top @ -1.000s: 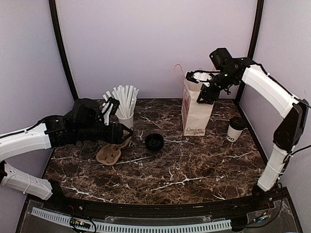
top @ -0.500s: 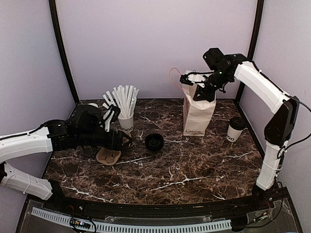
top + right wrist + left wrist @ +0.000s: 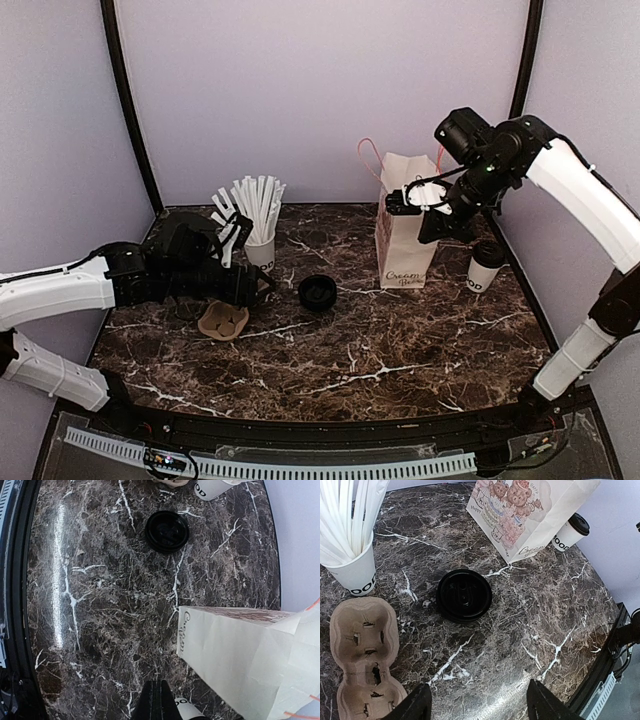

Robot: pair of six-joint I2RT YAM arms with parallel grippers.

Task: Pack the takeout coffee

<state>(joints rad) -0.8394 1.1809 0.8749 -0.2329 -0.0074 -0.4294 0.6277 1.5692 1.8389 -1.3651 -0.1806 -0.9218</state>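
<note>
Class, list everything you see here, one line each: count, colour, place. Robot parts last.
takeout coffee: 1, white, black lid, right of bag
paper bag: 1, cream, pink handles, back right
straw cup: 1, white, back left
loose lid: 1, black, table centre
cup carrier: 1, brown, left, near straw cup
table: 1, dark marble
left gripper: 1, black, open, by the carrier
right gripper: 1, black, shut, raised beside bag

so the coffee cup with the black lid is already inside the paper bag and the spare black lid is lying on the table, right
Not quite. The coffee cup is not inside the paper bag. It stands on the table beside the bag, on the right arm's side, as the top view shows. The spare black lid does lie on the table.
</note>
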